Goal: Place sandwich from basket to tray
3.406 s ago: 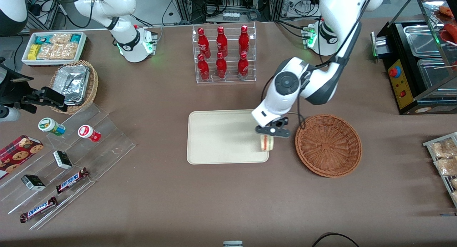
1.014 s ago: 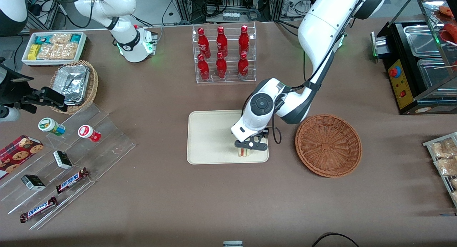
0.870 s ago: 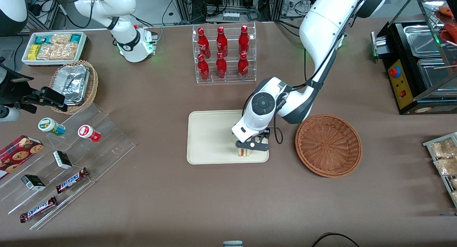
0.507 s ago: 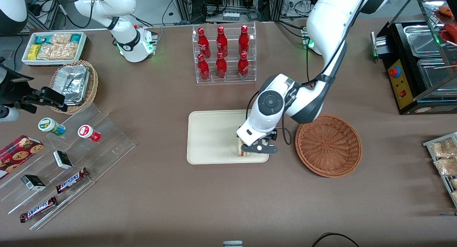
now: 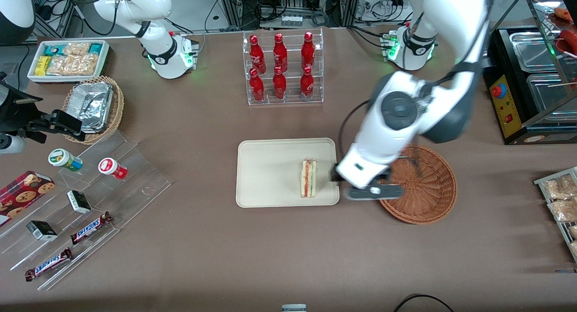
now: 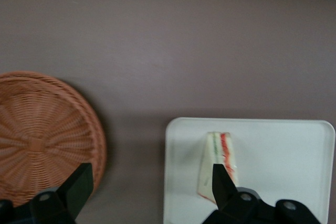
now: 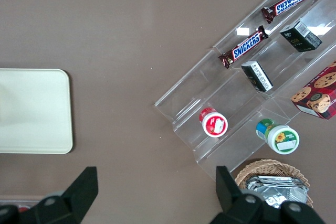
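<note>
Sandwich stands on the tray; gripper, fingers spread and empty, hovers between tray and basket.

The sandwich lies on the tray, near its edge toward the basket. Tray and basket sit side by side on the counter, apart. The end effector hangs over the gap between them, at the basket's nine o'clock rim, fingers spread.

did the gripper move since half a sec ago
Yes. The gripper, open, left the sandwich on the tray and shifted toward the basket.
</note>
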Robot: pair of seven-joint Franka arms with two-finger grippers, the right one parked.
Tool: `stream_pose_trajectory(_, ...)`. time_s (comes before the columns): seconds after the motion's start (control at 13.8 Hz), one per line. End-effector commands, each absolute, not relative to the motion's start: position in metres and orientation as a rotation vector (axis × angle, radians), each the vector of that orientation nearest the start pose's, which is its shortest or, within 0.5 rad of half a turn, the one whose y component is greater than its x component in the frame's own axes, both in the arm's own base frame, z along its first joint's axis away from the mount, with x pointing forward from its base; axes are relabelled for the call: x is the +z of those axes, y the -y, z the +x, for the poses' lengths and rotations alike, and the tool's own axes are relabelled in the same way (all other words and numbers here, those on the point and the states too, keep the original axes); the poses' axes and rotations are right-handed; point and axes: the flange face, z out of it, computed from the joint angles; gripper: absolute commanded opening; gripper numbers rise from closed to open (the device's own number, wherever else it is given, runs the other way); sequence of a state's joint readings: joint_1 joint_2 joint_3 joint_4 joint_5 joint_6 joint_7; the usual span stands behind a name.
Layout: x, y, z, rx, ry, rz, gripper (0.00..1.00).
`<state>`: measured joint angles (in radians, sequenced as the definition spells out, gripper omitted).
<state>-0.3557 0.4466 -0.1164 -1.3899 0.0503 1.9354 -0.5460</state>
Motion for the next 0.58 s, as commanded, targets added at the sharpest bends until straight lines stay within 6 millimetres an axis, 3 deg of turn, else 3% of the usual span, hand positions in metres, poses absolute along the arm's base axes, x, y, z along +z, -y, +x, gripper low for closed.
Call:
stream_pose_trajectory(0.0,0.491,0.247,0.638,-0.115,0.139,-3.158,1.00)
stream_pose_trajectory(0.07,0.505,0.231,0.640,-0.145,0.167,-3.158,1.00)
stream_pose_trajectory(0.22,0.509,0.189,0.649,-0.110,0.268,-3.144,1.00)
stream_pose_trajectory(0.29,0.517,0.178,0.647,-0.108,0.277,-3.137,1.00)
stream_pose_trajectory(0.51,0.533,0.131,0.642,-0.026,0.117,-3.133,1.00)
